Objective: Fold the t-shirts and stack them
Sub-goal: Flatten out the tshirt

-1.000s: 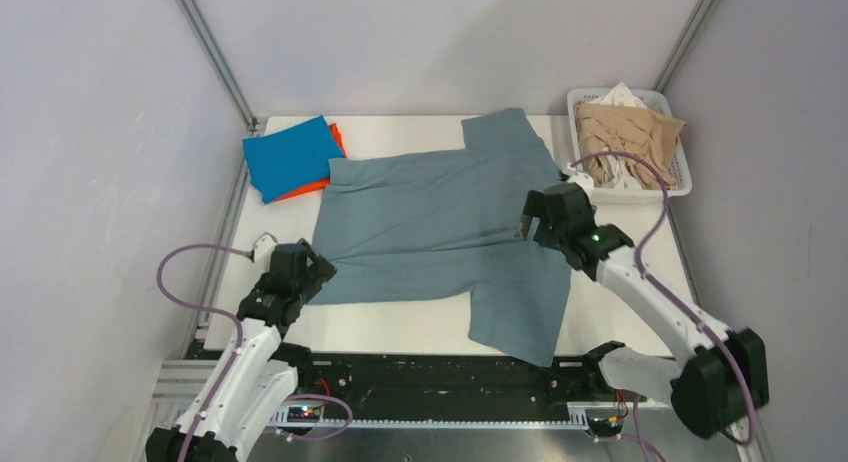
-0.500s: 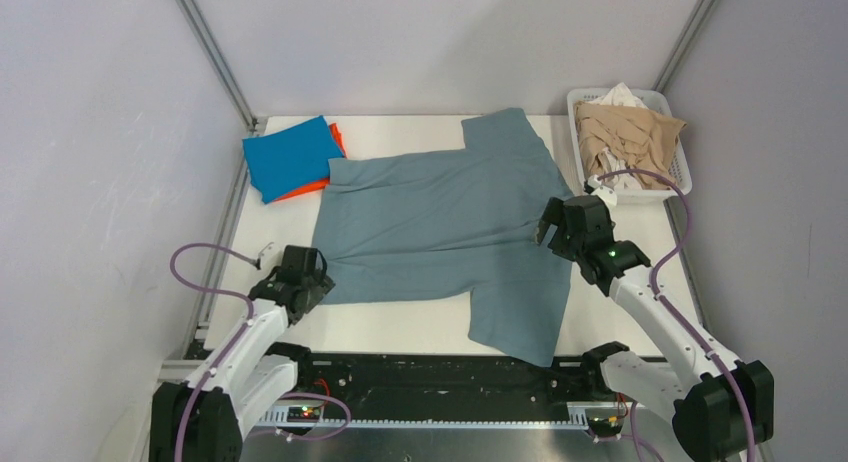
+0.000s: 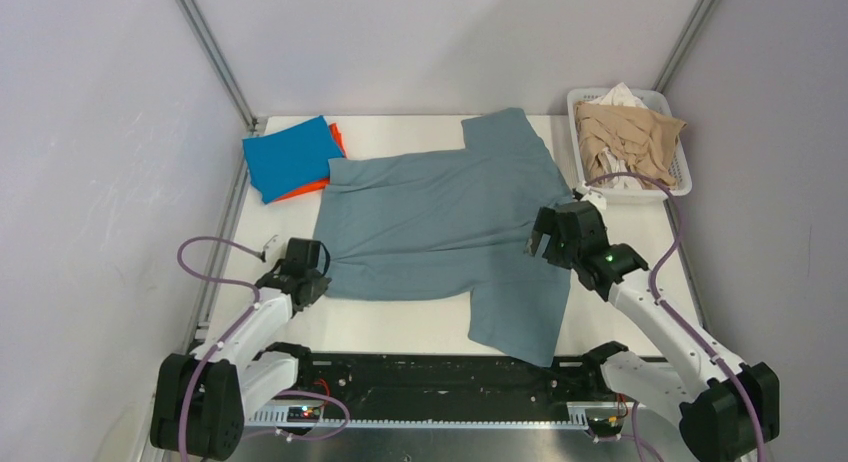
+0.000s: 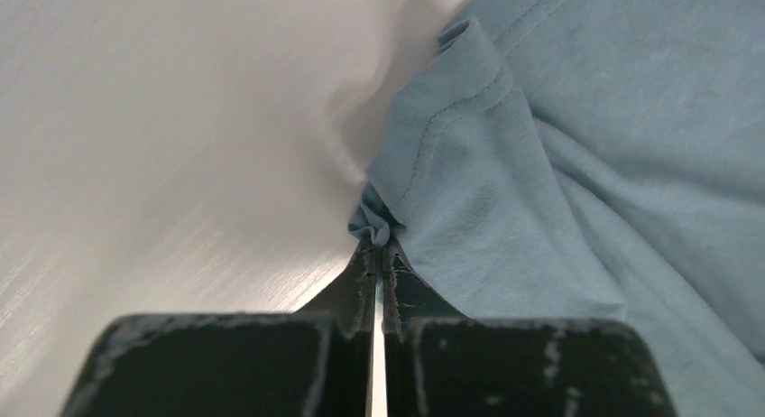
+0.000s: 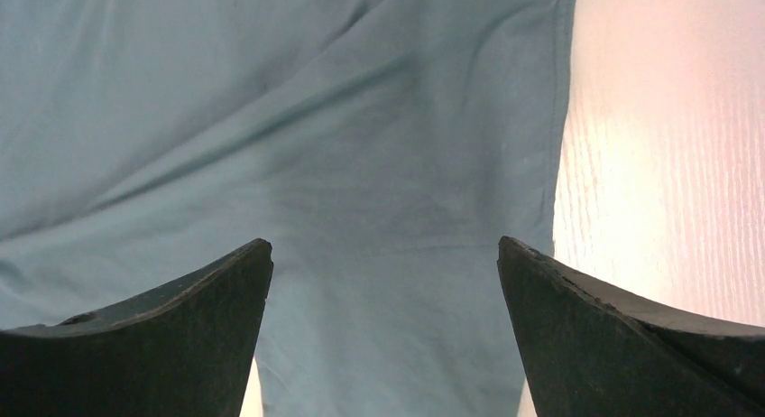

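The grey-blue t-shirt (image 3: 440, 227) lies spread across the table (image 3: 400, 327); the left gripper (image 3: 316, 274) sits at its near-left corner, the right gripper (image 3: 540, 244) above its right side.

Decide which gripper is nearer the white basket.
Right. The right gripper hangs open over the grey-blue t-shirt, just short of the basket; the left gripper pinches the shirt's opposite corner, across the table.

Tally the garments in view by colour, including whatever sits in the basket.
grey-blue t-shirt: 1
bright blue t-shirt: 1
orange t-shirt: 1
beige garment in the basket: 1, as far as the heap shows
white garment in the basket: 1, mostly hidden
Total: 5
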Robot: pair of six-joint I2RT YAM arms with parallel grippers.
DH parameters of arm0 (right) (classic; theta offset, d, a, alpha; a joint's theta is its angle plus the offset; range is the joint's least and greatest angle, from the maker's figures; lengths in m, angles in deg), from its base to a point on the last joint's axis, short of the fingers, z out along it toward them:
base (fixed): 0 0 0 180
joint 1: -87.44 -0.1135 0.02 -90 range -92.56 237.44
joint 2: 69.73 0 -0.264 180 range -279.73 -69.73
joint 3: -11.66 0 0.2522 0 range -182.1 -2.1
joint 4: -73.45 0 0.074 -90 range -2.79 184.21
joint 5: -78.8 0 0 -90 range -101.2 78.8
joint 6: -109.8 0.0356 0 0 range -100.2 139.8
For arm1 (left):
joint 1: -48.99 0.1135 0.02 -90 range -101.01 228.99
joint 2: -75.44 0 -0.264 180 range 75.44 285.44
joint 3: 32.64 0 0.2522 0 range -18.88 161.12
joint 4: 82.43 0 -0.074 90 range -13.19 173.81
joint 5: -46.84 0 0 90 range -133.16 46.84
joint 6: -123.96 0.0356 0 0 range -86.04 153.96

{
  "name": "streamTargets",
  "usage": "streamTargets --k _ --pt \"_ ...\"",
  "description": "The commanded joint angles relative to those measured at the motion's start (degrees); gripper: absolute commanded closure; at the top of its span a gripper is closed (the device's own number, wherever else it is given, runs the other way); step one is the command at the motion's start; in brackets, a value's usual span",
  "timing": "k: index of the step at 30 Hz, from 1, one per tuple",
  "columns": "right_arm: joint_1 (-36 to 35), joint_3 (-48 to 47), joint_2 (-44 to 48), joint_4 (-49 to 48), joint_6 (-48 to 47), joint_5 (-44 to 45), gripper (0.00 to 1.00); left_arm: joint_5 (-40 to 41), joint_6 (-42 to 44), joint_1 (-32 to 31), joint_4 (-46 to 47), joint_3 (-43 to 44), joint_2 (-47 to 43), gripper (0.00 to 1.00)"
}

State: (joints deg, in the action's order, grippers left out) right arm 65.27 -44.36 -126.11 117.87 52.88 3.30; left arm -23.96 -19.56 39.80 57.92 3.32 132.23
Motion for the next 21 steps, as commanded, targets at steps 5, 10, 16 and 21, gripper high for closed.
streamTargets --k 5,10,16,21 --pt "-10.73 -0.01 4.11 10.96 -3.48 -3.2 0.04 -1.27 1.31 0.22 1.42 -1.33 -2.81 1.0" --pt "-20.33 0.06 3.57 20.11 -0.35 -11.25 0.07 -1.95 1.91 0.24 1.53 -2.1 -6.06 1.0" --pt "-35.21 2.31 -2.9 28.65 10.6 -7.19 0.14 -4.31 2.34 0.23 1.51 -1.53 -5.77 1.0" --pt "-39.33 6.55 -8.01 23.8 13.91 -9.58 0.23 -5.29 2.12 0.2 1.45 -1.5 -5.25 1.0"
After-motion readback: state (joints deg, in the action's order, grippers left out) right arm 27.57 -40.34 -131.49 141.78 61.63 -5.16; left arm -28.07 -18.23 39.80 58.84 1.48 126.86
